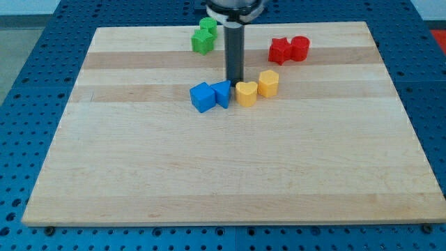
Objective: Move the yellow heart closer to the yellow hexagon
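Note:
The yellow heart [246,93] lies on the wooden board just right of centre near the view's top. The yellow hexagon [268,83] sits right beside it, up and to the right, touching or nearly touching. My tip [234,81] stands just behind the gap between the yellow heart and the smaller blue block [222,93], close to the heart's upper left edge. A blue cube [203,97] sits against that smaller blue block on its left.
Two green blocks [204,37] sit near the board's top edge, left of the rod. Two red blocks [288,49] sit together at the top right. The wooden board [223,167] rests on a blue pegboard table.

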